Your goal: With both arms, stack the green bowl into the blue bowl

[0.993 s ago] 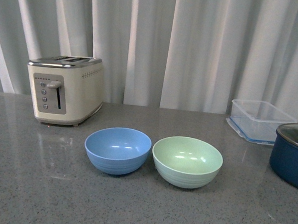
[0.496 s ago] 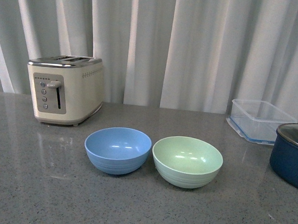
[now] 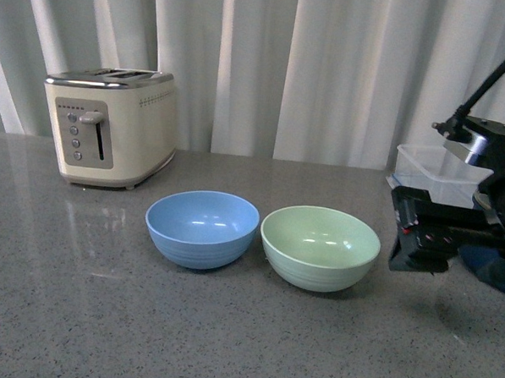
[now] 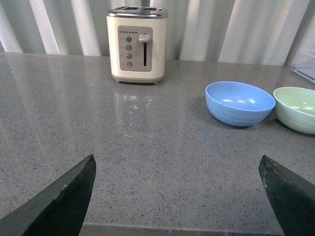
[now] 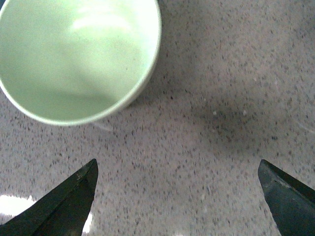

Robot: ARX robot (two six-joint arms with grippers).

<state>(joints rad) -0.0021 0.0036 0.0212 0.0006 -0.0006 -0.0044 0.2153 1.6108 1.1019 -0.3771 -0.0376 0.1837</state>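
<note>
As for the right tool (image 5: 177, 206): hangs spread wide, grips nothing, above the surface (image 5: 211, 147) just beside the green bowl (image 5: 74, 54). As for the left tool (image 4: 177, 201): gapes equally, empty, well apart from the blue bowl (image 4: 239, 102), itself just beside the green one. On the toaster (image 3: 112, 127), panel markings too small to read.

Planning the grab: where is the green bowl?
Front view: the green bowl sits near the middle, just right of the blue bowl, with the right gripper further right.
</note>
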